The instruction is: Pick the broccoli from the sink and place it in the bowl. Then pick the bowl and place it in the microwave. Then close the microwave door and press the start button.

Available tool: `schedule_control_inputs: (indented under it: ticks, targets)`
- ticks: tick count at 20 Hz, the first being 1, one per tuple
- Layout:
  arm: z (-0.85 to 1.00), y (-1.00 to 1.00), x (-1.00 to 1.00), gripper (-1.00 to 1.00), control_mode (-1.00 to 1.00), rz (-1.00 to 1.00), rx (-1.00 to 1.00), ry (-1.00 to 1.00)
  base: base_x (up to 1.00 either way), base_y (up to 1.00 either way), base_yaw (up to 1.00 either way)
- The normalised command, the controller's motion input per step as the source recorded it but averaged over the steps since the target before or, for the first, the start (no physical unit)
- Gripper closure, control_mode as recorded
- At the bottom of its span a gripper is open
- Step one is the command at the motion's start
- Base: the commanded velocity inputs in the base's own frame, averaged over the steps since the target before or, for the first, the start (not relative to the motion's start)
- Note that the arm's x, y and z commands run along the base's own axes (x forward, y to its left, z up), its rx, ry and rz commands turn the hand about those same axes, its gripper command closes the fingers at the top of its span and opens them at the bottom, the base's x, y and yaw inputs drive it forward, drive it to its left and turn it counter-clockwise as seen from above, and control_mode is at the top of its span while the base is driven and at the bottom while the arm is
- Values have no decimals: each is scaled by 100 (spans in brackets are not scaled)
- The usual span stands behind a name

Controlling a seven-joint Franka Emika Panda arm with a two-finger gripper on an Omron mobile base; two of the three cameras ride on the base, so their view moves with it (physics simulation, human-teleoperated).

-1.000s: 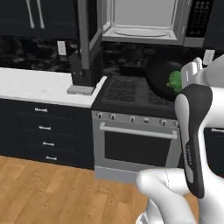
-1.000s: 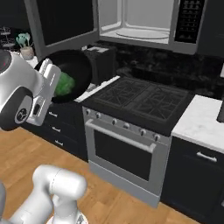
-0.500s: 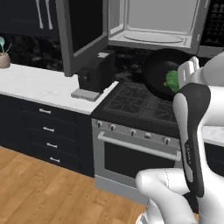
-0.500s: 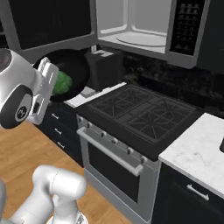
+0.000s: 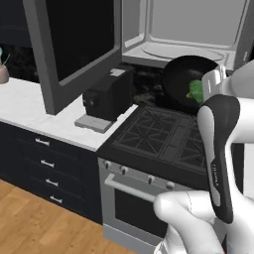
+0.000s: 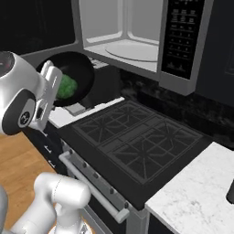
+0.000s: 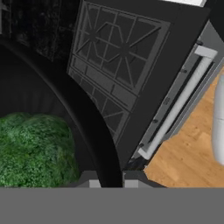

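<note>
The glossy black bowl [image 5: 184, 83] hangs tilted in the air over the stove, just below the open microwave [image 5: 191, 45]. A bright green broccoli [image 5: 197, 91] lies inside it. My gripper [image 5: 214, 82] is shut on the bowl's rim. In the right base view the bowl [image 6: 75, 72], the broccoli [image 6: 67, 87] and the gripper [image 6: 51, 85] sit left of the microwave [image 6: 122, 43]. The microwave door [image 5: 74, 47] stands swung open to the left. In the hand view the bowl's rim [image 7: 89, 129] runs between my fingertips [image 7: 91, 180], with the broccoli [image 7: 35, 148] at left.
A black gas stove [image 6: 137, 141] with an oven handle [image 7: 175, 109] lies below the bowl. A black coffee machine [image 5: 106, 96] stands on the white counter [image 5: 30, 106] left of it. The microwave's button panel [image 6: 183, 36] is on its right side. More marble counter [image 6: 196, 192] lies right.
The whole picture has shifted and grown: the base has driven closer to the stove and microwave. The bowl with the broccoli stays held in my gripper, now nearer the microwave opening.
</note>
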Motion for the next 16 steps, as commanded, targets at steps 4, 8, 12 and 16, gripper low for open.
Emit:
schedule_control_inputs:
  ticks: [4, 8, 12, 16]
  targets:
    - [0, 0, 0, 100, 100, 0, 0, 0, 92, -11, 11]
    - [0, 0, 0, 100, 100, 0, 0, 0, 85, -17, 7]
    - [0, 0, 0, 100, 100, 0, 0, 0, 76, -4, -15]
    - [0, 0, 0, 100, 100, 0, 0, 0, 60, 0, -24]
